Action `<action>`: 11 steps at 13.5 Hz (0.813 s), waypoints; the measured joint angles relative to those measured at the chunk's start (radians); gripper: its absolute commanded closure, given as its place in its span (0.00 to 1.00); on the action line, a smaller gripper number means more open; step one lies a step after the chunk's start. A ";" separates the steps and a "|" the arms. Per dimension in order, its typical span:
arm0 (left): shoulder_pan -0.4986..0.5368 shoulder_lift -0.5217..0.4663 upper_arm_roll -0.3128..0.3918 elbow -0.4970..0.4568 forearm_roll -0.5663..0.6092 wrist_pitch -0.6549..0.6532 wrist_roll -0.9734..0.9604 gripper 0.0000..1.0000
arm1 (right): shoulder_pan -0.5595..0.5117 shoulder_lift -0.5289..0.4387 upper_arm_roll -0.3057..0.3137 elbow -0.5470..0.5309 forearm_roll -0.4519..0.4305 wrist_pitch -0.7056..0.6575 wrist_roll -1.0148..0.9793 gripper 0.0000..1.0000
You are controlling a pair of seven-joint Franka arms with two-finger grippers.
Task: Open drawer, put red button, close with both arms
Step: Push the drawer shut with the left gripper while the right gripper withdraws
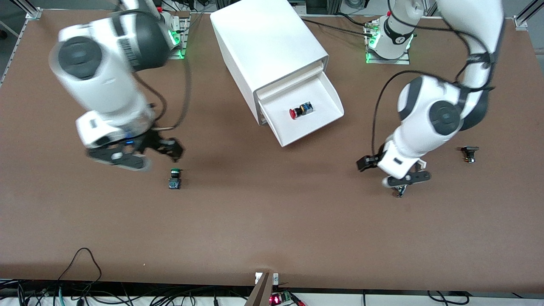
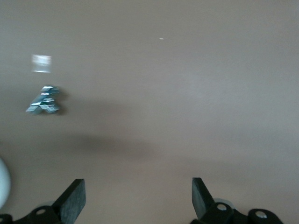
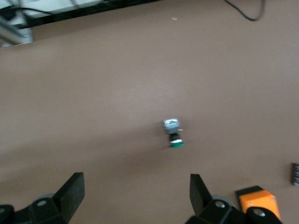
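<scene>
Green button (image 1: 174, 178) nearest; red button (image 1: 300, 110) lies in the open drawer (image 1: 316, 123).

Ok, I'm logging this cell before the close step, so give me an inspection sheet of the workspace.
Surface: brown table, bare in the middle.
Job's things: red button lies in the open drawer of the white cabinet.
Clutter: green button; black switch; small metal part.
Grippers: left gripper open over the table; right gripper open, near the green button.
Cables: along the table's front edge.
Surroundings: metal frame parts at the table's edges; red-lit device beyond the front edge.
</scene>
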 measured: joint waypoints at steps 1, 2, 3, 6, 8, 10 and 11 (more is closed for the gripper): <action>-0.022 0.030 -0.001 -0.010 0.000 0.047 -0.030 0.00 | -0.034 -0.007 -0.002 -0.007 0.008 -0.005 -0.026 0.00; -0.045 0.053 -0.001 -0.030 0.000 0.086 -0.071 0.00 | -0.058 -0.011 -0.002 -0.013 0.010 -0.005 -0.048 0.00; -0.077 0.073 -0.003 -0.060 0.000 0.132 -0.139 0.00 | -0.075 -0.016 -0.003 -0.016 0.010 -0.005 -0.078 0.00; -0.163 0.086 -0.064 -0.139 0.000 0.205 -0.401 0.00 | -0.127 -0.042 -0.004 -0.019 0.007 -0.032 -0.249 0.00; -0.179 0.055 -0.138 -0.177 0.000 0.207 -0.481 0.00 | -0.191 -0.058 -0.010 -0.024 0.006 -0.063 -0.439 0.00; -0.178 -0.013 -0.210 -0.233 0.000 0.194 -0.491 0.00 | -0.234 -0.063 -0.038 -0.030 0.006 -0.074 -0.567 0.00; -0.178 -0.052 -0.243 -0.259 0.000 0.173 -0.494 0.00 | -0.241 -0.065 -0.049 -0.031 0.006 -0.096 -0.591 0.00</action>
